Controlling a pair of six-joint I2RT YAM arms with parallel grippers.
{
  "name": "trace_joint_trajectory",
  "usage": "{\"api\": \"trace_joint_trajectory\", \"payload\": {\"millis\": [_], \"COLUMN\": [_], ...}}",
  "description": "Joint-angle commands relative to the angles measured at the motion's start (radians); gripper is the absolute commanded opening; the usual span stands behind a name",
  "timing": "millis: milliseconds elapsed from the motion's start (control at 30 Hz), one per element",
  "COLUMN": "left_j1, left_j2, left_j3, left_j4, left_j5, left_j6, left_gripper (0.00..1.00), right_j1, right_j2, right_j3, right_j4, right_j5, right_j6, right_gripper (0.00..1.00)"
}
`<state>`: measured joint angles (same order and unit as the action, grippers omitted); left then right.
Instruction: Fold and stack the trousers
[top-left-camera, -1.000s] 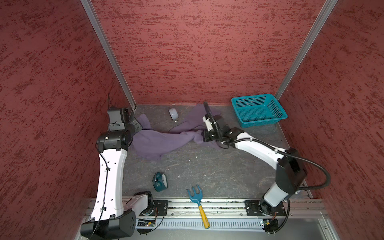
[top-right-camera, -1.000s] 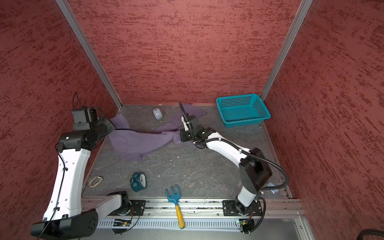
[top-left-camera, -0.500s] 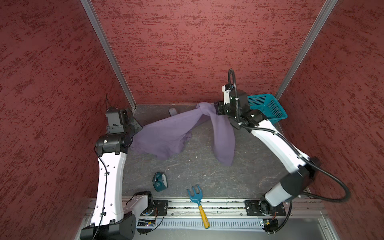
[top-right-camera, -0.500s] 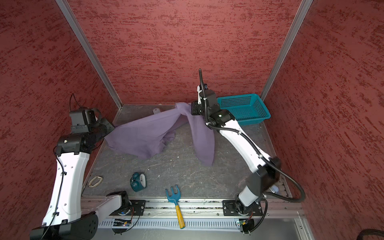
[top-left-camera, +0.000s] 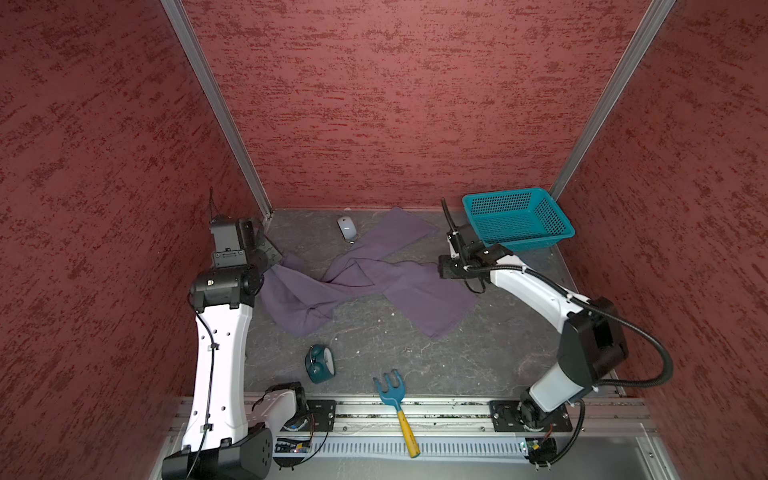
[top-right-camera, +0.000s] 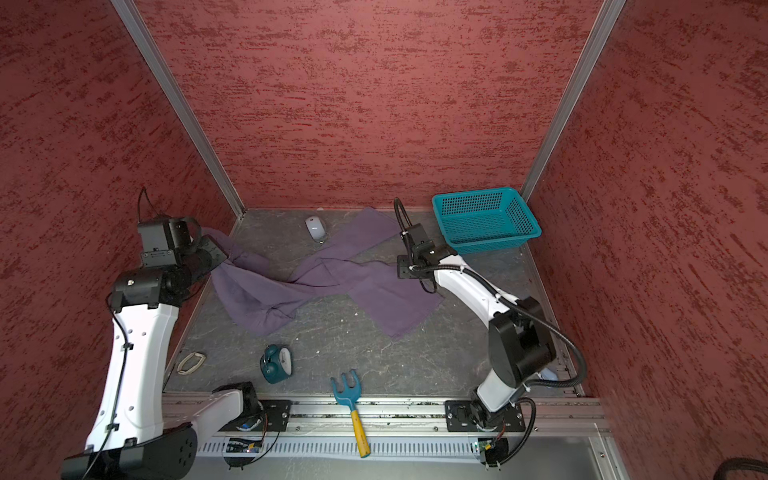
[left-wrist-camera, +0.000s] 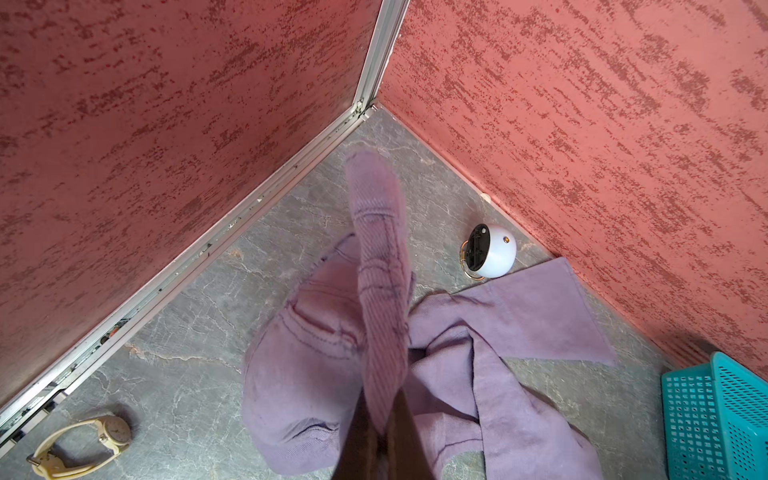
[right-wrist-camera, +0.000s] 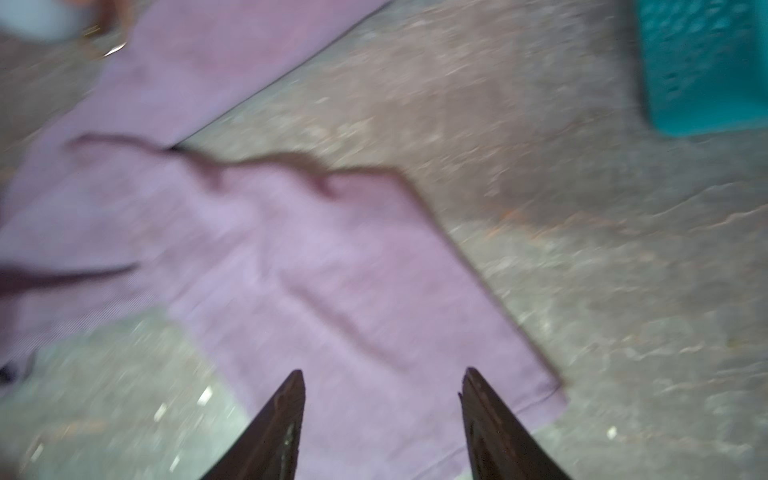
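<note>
The purple-grey trousers (top-left-camera: 365, 278) (top-right-camera: 332, 282) lie spread over the grey floor. One leg runs to the back wall and the other crosses to the right front. My left gripper (top-left-camera: 276, 259) (top-right-camera: 222, 253) is at the left wall, shut on the waistband end, which it holds high above the floor. In the left wrist view the waistband (left-wrist-camera: 378, 257) stands up out of the shut left gripper (left-wrist-camera: 380, 436). My right gripper (top-left-camera: 442, 270) (top-right-camera: 401, 268) hangs open just over the right leg's edge. The blurred right wrist view shows that right gripper (right-wrist-camera: 383, 374) empty above the trousers (right-wrist-camera: 311, 257).
A teal basket (top-left-camera: 517, 220) (top-right-camera: 484, 220) stands at the back right, close behind my right wrist. A white mouse (top-left-camera: 345, 227) lies by the back wall. A teal alarm clock (top-left-camera: 319, 363), a blue rake (top-left-camera: 395, 399) and a watch (top-right-camera: 191, 363) lie near the front.
My right gripper lifted one trouser leg high, swung it to the right and let go. The leg now lies flat on the floor and that gripper has opened. The left gripper kept its hold.
</note>
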<state>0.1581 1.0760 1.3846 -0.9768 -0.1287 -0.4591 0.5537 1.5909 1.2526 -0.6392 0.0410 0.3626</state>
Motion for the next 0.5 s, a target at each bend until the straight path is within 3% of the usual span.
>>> {"api": "trace_joint_trajectory", "payload": {"millis": [0, 267, 367, 467], "left_j1": [0.009, 0.009, 0.009, 0.01], "left_j2": [0.014, 0.013, 0.001, -0.004], "left_j3": [-0.022, -0.024, -0.034, -0.032], "left_j4": [0.062, 0.061, 0.056, 0.047], "left_j5": [0.023, 0.042, 0.031, 0.021], "left_j6": [-0.021, -0.033, -0.029, -0.02], "left_gripper": [0.0, 0.0, 0.0, 0.0], "right_j1": [0.117, 0.143, 0.154, 0.17], "right_j2": [0.017, 0.106, 0.15, 0.188], "right_j3": [-0.085, -0.168, -0.176, -0.186], "right_j4": [0.06, 0.14, 0.151, 0.161], "right_j5": [-0.035, -0.076, -0.089, -0.107], "right_j6": [0.005, 0.092, 0.089, 0.086], "right_gripper": [0.66, 0.76, 0.98, 0.89]}}
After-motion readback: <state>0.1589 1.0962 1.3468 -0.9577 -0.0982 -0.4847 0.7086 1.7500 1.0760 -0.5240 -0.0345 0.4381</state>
